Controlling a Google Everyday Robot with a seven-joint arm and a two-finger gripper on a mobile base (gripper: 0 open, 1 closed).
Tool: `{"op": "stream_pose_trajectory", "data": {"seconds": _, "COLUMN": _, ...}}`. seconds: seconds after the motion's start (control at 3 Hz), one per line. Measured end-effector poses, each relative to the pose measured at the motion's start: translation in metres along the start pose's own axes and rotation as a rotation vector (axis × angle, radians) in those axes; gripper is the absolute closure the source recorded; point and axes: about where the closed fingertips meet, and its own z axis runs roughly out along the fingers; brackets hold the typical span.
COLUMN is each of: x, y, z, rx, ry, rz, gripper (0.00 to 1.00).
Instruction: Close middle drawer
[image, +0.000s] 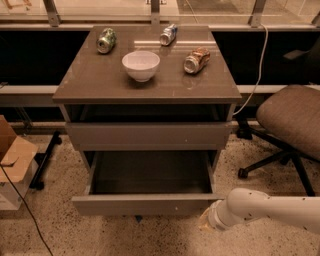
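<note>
The middle drawer (145, 204) is pulled out of the grey-brown cabinet, low near the floor. Its deep grey box is open to view, and its flat low front has a tiny pale speck right of centre. My gripper (206, 221) is at the end of the white arm that comes in from the lower right. It sits at the right end of the drawer's front panel, right up against it. The taller drawer front (148, 135) above it sticks out slightly, with a dark gap over it.
On the cabinet top (100, 80) stand a white bowl (141, 65) and three lying cans (106, 40) (168, 34) (196, 60). An office chair (292, 120) stands to the right. A cardboard box (12, 157) and a cable lie on the floor at left.
</note>
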Motion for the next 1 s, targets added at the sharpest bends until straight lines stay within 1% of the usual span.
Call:
{"op": "stream_pose_trajectory", "data": {"seconds": 0.33, "x": 0.000, "y": 0.000, "z": 0.000, "rx": 0.000, "ry": 0.000, "rz": 0.000, "gripper": 1.00}}
{"op": "stream_pose_trajectory", "data": {"seconds": 0.67, "x": -0.009, "y": -0.006, "z": 0.001, "rx": 0.041, "ry": -0.013, "rz": -0.010, "gripper": 1.00}}
{"op": "stream_pose_trajectory", "data": {"seconds": 1.0, "x": -0.034, "y": -0.029, "z": -0.001, "rx": 0.135, "ry": -0.067, "rz": -0.056, "gripper": 1.00}}
